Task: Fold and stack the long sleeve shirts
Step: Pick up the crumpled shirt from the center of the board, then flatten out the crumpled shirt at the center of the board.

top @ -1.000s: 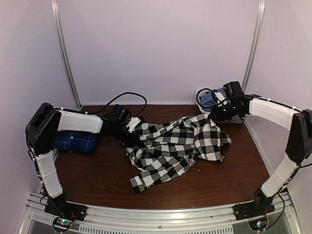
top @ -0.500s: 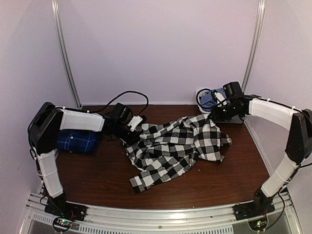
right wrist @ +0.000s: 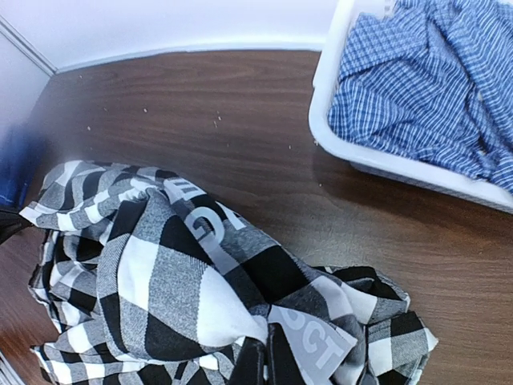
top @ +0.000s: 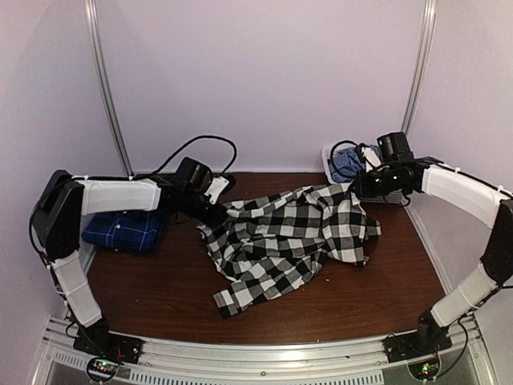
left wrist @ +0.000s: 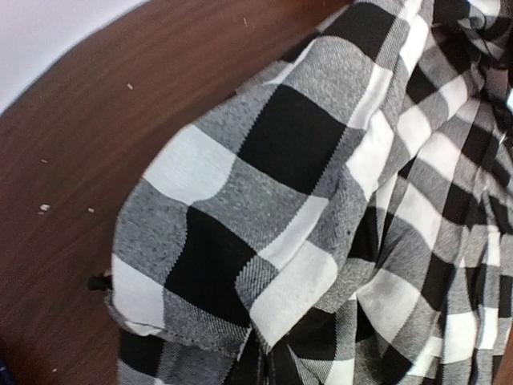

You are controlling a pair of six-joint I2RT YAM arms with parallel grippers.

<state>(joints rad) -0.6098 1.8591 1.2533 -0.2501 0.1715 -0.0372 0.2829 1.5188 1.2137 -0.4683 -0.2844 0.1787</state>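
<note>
I see the black-and-white shirt (top: 288, 241) lying bunched up in the middle of the brown counter (top: 160, 289). My left hand (top: 210, 212) is pressed together on the shirt's far left edge, pinching a fold of the cloth. In the left wrist view the checks gather right at the bottom, where the hand grips. My right hand (top: 361, 186) is pressed together too, pinching the shirt's far right corner, and the cloth rises up to it. In the right wrist view I can see pale letters (right wrist: 210, 224) printed on the shirt. The dark blue shirt (top: 122, 233) sits folded at the left side of the counter, under my left arm, apart from the other shirt. A white basket (right wrist: 321, 96) stands in the far right corner, with a crumpled blue cloth (right wrist: 425, 88) in it.
</note>
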